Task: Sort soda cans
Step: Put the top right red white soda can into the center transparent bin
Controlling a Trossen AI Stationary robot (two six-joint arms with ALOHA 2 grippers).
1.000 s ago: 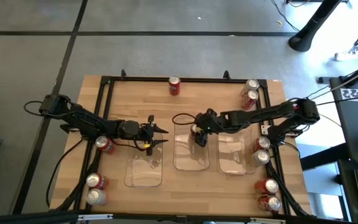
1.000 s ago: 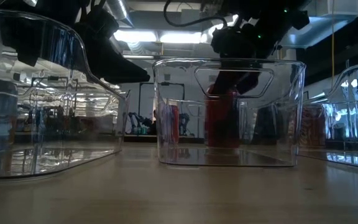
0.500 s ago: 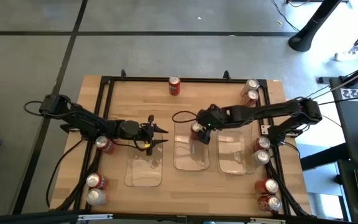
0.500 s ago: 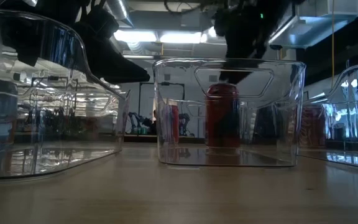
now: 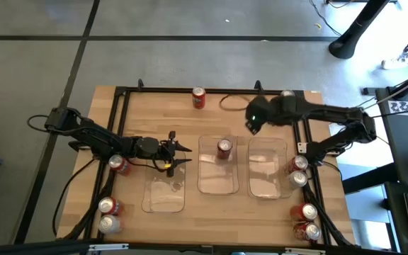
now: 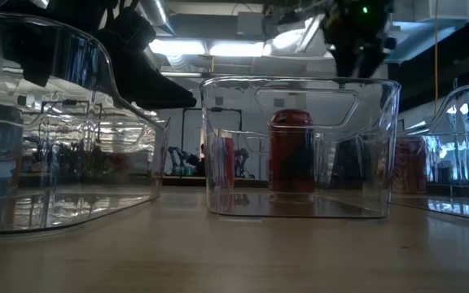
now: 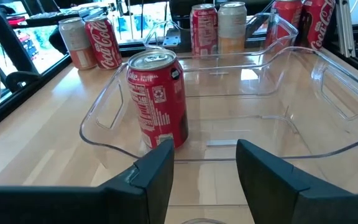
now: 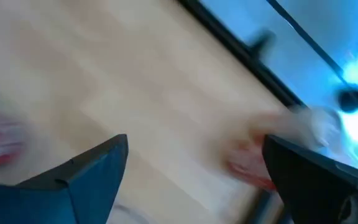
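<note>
A red soda can (image 5: 224, 148) stands upright on its base in the far end of the middle clear tray (image 5: 218, 180), also seen in the low view (image 6: 291, 151) and the left wrist view (image 7: 157, 99). My right gripper (image 5: 251, 125) hovers open above the table past the trays' far ends, well clear of that can; its wrist view (image 8: 194, 165) is blurred. My left gripper (image 5: 188, 156) waits open at the left tray's (image 5: 163, 195) far end, pointing at the can (image 7: 204, 168). Other red and silver cans stand along the table's edges.
One can (image 5: 199, 97) stands at the far edge and one (image 5: 119, 164) beside the left arm. Two (image 5: 108, 214) are at the near left, several (image 5: 299, 195) along the right edge. The right tray (image 5: 268, 173) holds nothing. A black frame (image 5: 122, 92) borders the table.
My right gripper has let go of the red can inside the middle tray, risen out of the tray and swung toward the table's far right. The can has stayed upright where it was set. The left arm has kept still.
</note>
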